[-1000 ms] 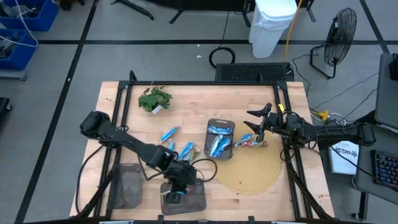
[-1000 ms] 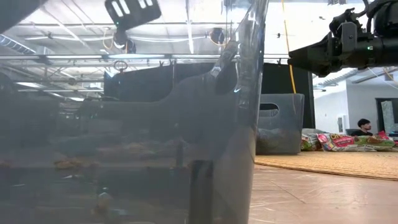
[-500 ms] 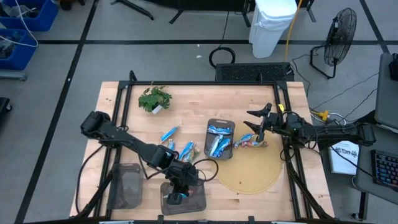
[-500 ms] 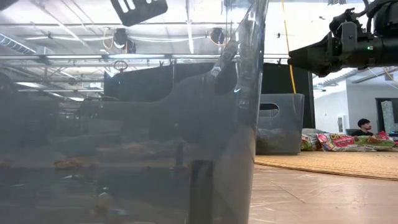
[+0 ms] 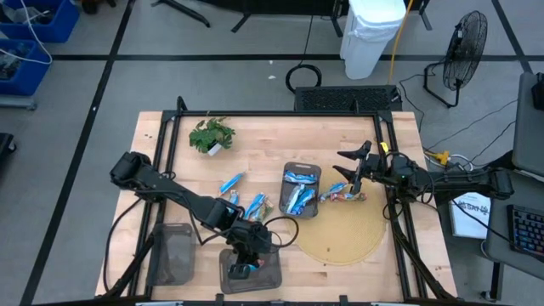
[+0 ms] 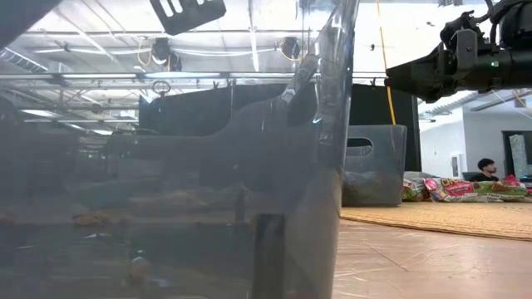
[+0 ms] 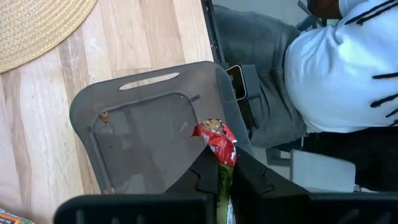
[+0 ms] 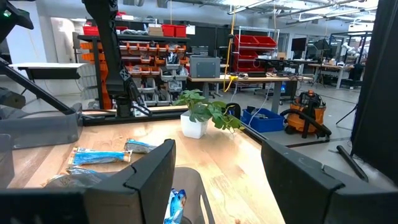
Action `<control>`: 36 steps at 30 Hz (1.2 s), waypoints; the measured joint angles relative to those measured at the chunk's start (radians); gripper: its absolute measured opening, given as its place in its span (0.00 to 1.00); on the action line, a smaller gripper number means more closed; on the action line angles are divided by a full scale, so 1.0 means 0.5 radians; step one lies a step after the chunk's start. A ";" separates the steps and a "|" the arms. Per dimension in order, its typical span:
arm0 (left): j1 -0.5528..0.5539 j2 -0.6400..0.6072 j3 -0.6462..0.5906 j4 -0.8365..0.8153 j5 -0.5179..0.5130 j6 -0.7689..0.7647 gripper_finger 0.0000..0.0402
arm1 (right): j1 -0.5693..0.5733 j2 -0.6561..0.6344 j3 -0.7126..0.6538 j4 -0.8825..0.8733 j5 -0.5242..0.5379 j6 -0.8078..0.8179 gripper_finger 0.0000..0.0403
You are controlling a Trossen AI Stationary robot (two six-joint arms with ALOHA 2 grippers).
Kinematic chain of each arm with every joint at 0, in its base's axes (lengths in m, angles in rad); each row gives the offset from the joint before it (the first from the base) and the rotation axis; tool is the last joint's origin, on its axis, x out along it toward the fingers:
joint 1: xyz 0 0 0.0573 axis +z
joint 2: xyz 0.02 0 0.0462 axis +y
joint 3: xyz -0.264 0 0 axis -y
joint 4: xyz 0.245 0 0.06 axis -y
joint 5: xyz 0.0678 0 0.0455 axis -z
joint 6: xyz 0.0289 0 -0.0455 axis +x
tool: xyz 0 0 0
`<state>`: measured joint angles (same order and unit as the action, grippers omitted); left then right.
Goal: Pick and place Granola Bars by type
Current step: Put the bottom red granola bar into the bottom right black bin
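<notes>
On the worktop (image 5: 170,140), the left gripper (image 7: 222,177) hangs over the near grey tray (image 7: 149,134), jaws clamped on a red granola bar (image 7: 217,142), barely easing since a second ago: release looks imminent. The right gripper (image 5: 353,174) waits far right, jaws apart.

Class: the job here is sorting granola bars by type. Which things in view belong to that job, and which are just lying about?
Belong to the job:
- red bar gripped by the left pincer, over a grey bin
- blue bars loose on the table
- bin of blue bars
- right pincer, waiting open

Just lying about:
- plant sprig
- straw mat
- fan
</notes>
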<state>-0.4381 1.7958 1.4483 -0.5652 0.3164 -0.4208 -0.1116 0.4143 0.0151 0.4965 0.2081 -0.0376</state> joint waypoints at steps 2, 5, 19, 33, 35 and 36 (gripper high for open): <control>0.000 0.000 0.000 0.001 0.000 0.017 0.04 | 0.000 0.000 0.000 0.000 0.000 0.000 0.57; -0.005 0.000 0.000 0.000 -0.006 0.039 0.06 | 0.000 0.000 0.000 0.001 0.000 0.000 0.57; 0.009 0.000 0.000 0.000 -0.008 0.125 0.28 | 0.000 0.000 0.000 0.000 0.000 0.000 0.57; 0.023 -0.003 -0.001 -0.022 -0.009 0.329 0.28 | 0.000 0.000 0.000 0.001 0.000 0.000 0.57; 0.024 -0.003 -0.001 -0.021 -0.032 0.329 0.28 | 0.001 0.000 0.000 0.000 0.000 0.000 0.57; 0.024 -0.003 -0.001 -0.022 -0.054 0.330 0.28 | 0.000 0.000 0.000 0.000 0.000 0.000 0.57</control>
<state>-0.4263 1.7943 1.4479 -0.5762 0.2894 -0.2558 -0.1115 0.4143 0.0151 0.4965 0.2081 -0.0376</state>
